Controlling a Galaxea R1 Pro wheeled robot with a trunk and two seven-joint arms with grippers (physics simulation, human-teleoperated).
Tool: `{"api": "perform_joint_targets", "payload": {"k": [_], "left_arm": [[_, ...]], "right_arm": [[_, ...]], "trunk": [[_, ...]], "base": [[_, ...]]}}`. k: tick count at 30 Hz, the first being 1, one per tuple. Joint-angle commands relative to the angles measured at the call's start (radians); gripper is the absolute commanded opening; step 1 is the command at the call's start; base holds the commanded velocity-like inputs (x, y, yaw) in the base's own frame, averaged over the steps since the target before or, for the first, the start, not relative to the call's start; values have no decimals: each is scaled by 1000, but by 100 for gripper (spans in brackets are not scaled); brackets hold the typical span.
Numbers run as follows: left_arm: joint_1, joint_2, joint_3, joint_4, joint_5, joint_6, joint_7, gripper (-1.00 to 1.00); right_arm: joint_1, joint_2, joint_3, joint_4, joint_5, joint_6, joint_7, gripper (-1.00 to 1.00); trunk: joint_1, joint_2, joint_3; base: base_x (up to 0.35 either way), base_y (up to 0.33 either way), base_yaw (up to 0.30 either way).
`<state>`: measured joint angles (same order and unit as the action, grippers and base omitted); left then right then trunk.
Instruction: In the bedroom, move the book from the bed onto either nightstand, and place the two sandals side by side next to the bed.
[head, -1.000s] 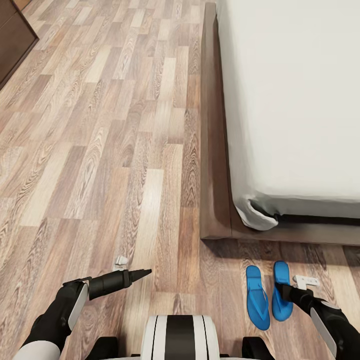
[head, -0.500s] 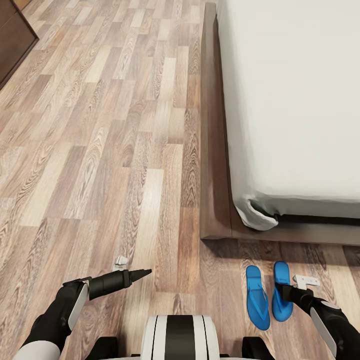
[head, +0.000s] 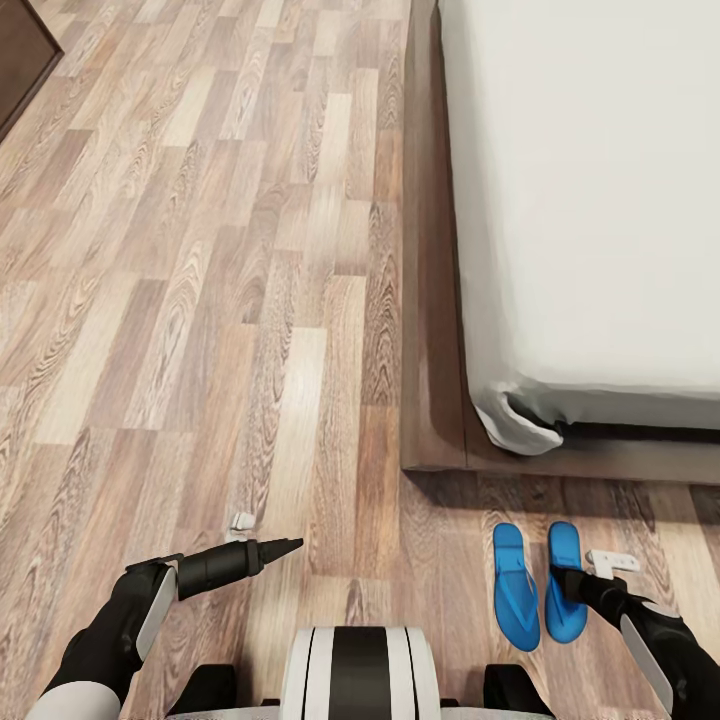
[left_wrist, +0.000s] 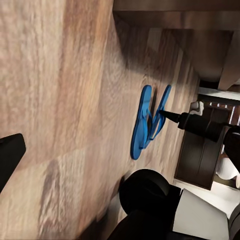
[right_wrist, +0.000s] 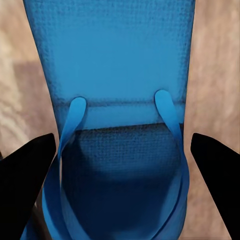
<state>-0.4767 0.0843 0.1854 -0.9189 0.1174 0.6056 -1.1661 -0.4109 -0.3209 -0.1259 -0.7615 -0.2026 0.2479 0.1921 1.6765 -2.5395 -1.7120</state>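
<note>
Sandals, 2, blue-soled: lying flat and side by side on the wood-plank floor (head: 200, 300), lower right of the head view, just off the foot-end corner of the bed frame. Left one (head: 516, 585) and right one (head: 566, 580) run parallel, close together, heels toward the bed.

Bed (head: 590, 190): pale grey mattress on a dark brown platform frame, filling the upper right of the head view; a fold of sheet hangs at the corner.

Right gripper (head: 566, 583): poised over the right sandal (right_wrist: 117, 115); in its wrist view the 2 dark fingers (right_wrist: 25, 175) stand wide apart, 1 on each side of the blue sole, clasping nothing.

Left gripper (head: 285, 546): lower left of the head view, above bare floor, well apart from the sandals; its fingers stand wide apart, nothing held.

Dark brown cabinet (head: 20, 50): upper left corner of the head view.
</note>
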Motion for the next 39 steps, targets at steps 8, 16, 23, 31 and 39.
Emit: {"api": "perform_joint_targets", "payload": {"k": [8,16,23,31,39], "left_arm": [[0,0,0,0,4,9,-2,100],[0,0,0,0,4,9,-2,100],[0,0,0,0,4,9,-2,100],[0,0,2,0,4,8,-3,100],[0,0,2,0,4,8,-3,100]], "right_arm": [[1,1,-3,-1,-8,7,3,-100],[1,1,-1,-1,-8,7,1,-100],[1,2,-1,-1,-8,7,1,-100],[1,2,0,-1,-8,6,1,-100],[1,2,0,-1,-8,7,1,-100]], "trunk": [[1,-1,-8],[3,-2,-24],[4,-2,-32],[4,-2,-35],[4,-2,-35]], "base": [[0,0,0],[0,0,0],[0,0,0],[0,0,0],[0,0,0]]}}
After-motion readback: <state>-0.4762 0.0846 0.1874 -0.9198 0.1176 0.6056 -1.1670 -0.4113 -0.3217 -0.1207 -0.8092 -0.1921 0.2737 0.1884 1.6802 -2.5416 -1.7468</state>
